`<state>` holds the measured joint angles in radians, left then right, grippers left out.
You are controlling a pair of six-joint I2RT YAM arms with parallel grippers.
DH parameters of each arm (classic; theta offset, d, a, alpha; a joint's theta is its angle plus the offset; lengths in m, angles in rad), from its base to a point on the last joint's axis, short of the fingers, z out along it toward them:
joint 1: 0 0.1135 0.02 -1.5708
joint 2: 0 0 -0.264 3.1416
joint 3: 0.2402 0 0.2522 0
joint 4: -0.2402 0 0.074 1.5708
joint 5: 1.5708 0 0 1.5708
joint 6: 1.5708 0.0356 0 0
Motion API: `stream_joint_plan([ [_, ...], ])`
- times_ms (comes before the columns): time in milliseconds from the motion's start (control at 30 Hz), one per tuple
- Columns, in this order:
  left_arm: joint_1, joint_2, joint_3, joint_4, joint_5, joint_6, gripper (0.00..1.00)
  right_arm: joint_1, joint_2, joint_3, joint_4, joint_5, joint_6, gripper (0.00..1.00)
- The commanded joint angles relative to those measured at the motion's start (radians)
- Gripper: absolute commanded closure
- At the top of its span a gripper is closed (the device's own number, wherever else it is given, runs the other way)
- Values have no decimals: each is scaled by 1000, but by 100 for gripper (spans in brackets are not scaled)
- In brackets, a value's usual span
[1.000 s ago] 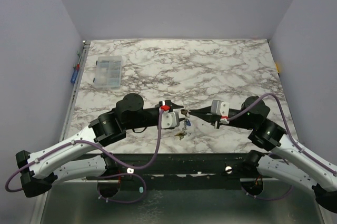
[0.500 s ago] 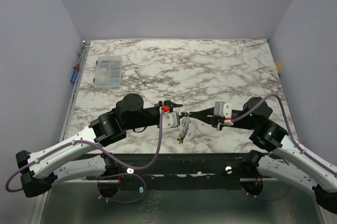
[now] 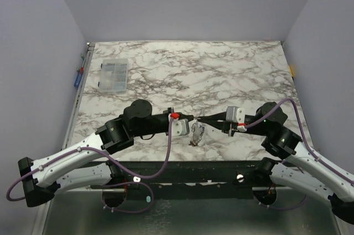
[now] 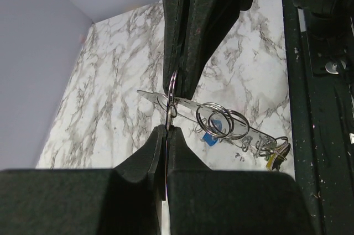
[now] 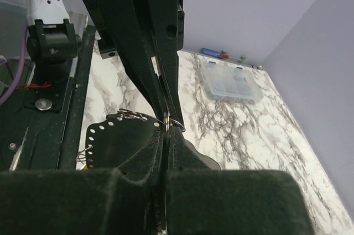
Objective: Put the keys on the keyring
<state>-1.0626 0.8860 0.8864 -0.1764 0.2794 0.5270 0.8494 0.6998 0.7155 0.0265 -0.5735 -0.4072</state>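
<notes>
The left gripper [image 4: 166,131] is closed tight, its tips pinching the lower edge of the keyring [image 4: 172,92]. The right gripper [image 5: 167,129] is closed just as tight and meets it nose to nose, nipping the same thin loop from the opposite side. The keyring stands edge-on between the two pairs of tips, lifted off the table [image 3: 221,74], and its width runs along the line from one gripper to the other. Neither arm is nearer; both are already on it.

A flat, perforated metal strip [image 4: 188,104] passes through the loop and slants away to one side. It carries smaller rings [image 4: 224,123] and the keys [image 4: 212,136]: a blue-headed one hangs by those rings and a yellow-headed one at the strip's far end. In the overhead view the bunch dangles just below the meeting tips, toward the near edge of the table.

My judgement is that any threading depends on the short stretch of loop left bare between the tips, and the strip crosses exactly there. Each gripper's fingers also crowd the other's approach. A clear box [image 3: 112,74] sits well apart at the far left.
</notes>
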Motion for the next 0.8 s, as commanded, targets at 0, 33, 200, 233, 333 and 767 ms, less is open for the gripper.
stream_joint_plan([
  [0,-7,-15,-30,37,31,-38,100,4,-1,-22,179,24,37,99],
  [33,-7,-16,-38,51,31,-54,100,4,1,-30,212,25,51,99],
  [200,-7,-10,-95,166,46,-135,100,4,42,-41,332,-11,96,99],
  [233,-7,-6,-104,183,48,-147,100,4,54,-39,347,-21,108,99],
  [333,-8,3,-121,230,18,-173,100,4,76,-45,398,-39,142,99],
  [767,-10,-116,-132,159,-57,-107,57,4,30,-72,376,-31,164,99],
])
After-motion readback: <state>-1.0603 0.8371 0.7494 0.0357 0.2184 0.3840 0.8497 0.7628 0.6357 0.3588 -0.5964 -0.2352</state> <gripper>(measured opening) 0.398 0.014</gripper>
